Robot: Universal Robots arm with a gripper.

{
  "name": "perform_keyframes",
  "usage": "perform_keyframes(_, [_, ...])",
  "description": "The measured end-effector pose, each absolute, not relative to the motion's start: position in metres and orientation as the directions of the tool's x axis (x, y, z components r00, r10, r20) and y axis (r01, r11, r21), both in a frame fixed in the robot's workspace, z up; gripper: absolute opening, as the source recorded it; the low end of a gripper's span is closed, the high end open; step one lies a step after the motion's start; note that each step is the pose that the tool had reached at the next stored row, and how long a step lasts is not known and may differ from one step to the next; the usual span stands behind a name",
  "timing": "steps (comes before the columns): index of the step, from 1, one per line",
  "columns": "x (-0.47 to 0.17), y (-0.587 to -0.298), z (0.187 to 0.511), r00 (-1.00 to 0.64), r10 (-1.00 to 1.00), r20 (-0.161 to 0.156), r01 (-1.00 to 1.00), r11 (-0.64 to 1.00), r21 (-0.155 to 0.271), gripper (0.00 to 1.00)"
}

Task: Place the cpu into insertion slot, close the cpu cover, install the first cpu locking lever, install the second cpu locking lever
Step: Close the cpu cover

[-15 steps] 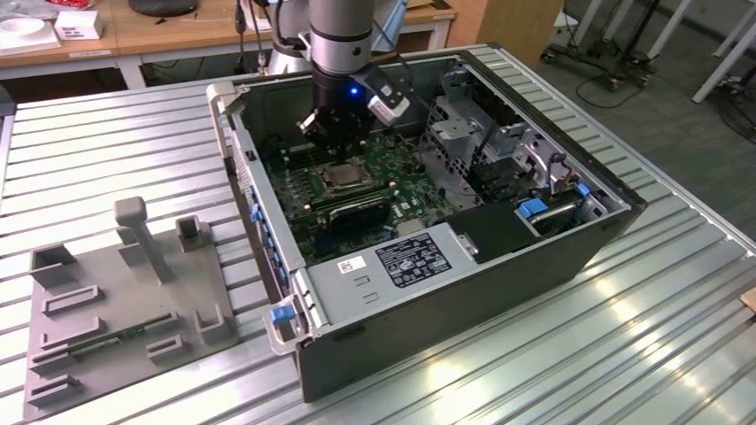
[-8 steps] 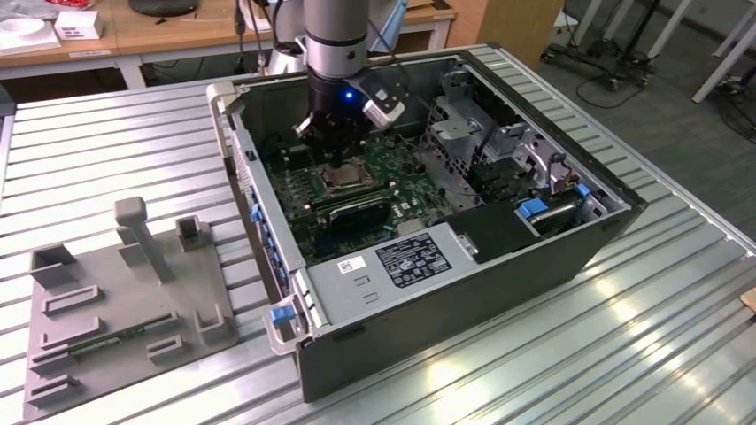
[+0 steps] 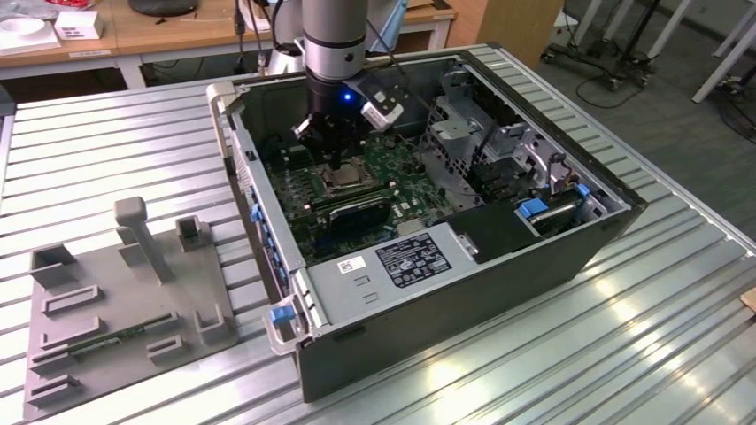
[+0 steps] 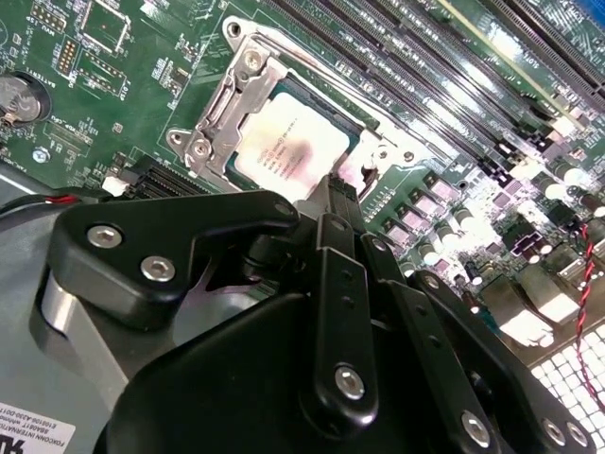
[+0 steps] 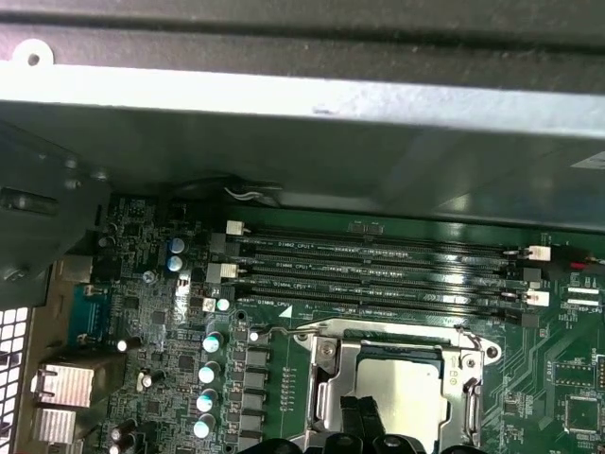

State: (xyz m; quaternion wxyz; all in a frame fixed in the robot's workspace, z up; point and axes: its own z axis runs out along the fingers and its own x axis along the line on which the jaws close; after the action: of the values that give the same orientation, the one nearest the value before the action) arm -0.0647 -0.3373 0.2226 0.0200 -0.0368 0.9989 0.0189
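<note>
cpu (image 4: 293, 142) seated, cover (image 4: 219, 109) down; your gripper (image 4: 337, 194), fingers pressed together and holding nothing, is at the cover's edge. you're likely on latching, which calls for careful pressure.

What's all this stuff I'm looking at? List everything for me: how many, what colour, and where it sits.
table: one, silvery ridged metal, under everything.
computer case: one, black, open, lying on the table.
circuit board: one, green, inside the case.
cpu: one, pale silver, seated on the circuit board.
cpu cover: one, silvery frame, flat around the cpu.
memory slots: eight, black, on both sides of the cpu.
metal box: one, grey with a white label, inside the case.
fixture plate: one, grey, on the table at the exterior view's left.
arm: one, grey, reaching into the case.
gripper: one, black, low over the cpu cover.
</note>
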Motion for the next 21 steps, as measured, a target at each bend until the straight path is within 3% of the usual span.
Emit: perform_keyframes(21, [-0.0659, -0.3374, 0.2200, -0.997, -0.069, -0.032, -0.070, 0.997, 0.037, 0.11])
